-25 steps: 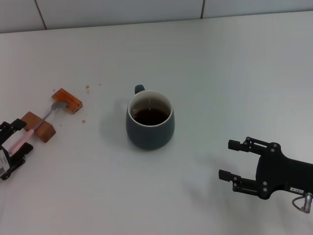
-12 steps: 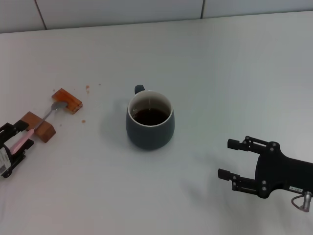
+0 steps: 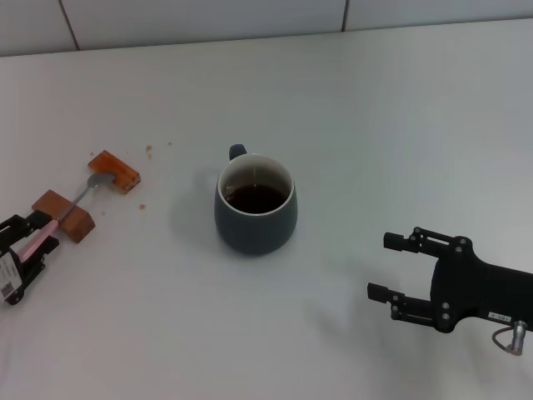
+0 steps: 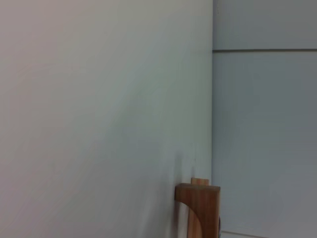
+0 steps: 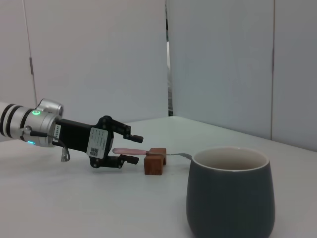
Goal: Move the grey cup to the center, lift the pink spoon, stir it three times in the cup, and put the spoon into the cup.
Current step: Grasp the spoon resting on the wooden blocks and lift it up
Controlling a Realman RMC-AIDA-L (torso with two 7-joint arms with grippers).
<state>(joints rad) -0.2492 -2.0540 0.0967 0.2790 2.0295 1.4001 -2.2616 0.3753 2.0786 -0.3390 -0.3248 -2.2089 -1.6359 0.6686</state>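
The right gripper (image 3: pixel 391 267) is hanging low over the table (image 3: pixel 400 108) at the near right, its fingers spread wide with nothing between them, well apart from everything else. At the near left edge the left gripper (image 3: pixel 32 242) is sitting around the handle of the pink spoon (image 3: pixel 52 222); in the right wrist view its two fingers (image 5: pixel 132 139) are standing apart, one above and one below the pink handle, not yet pinching it. The spoon is lying bridged across two wooden blocks: the handle is resting on the nearer wooden block (image 3: pixel 65 214), and the small silver bowl is sitting on the farther orange block (image 3: pixel 115 170), with a few crumbs (image 3: pixel 150 150) scattered beyond. The grey cup (image 3: pixel 256 204) is standing upright near the middle of the table, holding dark liquid, its little handle pointing away from the robot, so the centring step is looking done and the spoon pick is the step in hand.

The risk here is lying in the grip. The fingers are around most of a slim handle, so closing off-centre is likely to tip the spoon off its blocks or let it swivel once lifted. Carrying it loosely toward the cup is also risking a knock on the rim and a splash of the dark liquid
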